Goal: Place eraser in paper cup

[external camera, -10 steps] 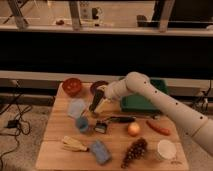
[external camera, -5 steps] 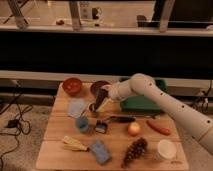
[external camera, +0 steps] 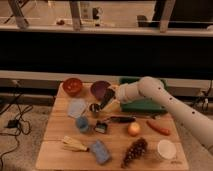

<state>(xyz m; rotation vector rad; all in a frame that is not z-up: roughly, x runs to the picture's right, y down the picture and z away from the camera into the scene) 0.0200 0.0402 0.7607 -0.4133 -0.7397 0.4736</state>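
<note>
tool hangs at the back of the surface, between purple bowl and small metal cup, part open and empty; the slim dark bar, slanted, running along the tool, is its own finger. The eraser is likely light, stiff and slightly grippy; a pinch across the narrow width, mid-length, suits it. paper cup sits well apart at the front right corner; it's light and tips easily.

A wooden table stands before a dark wall, cables alongside.
</note>
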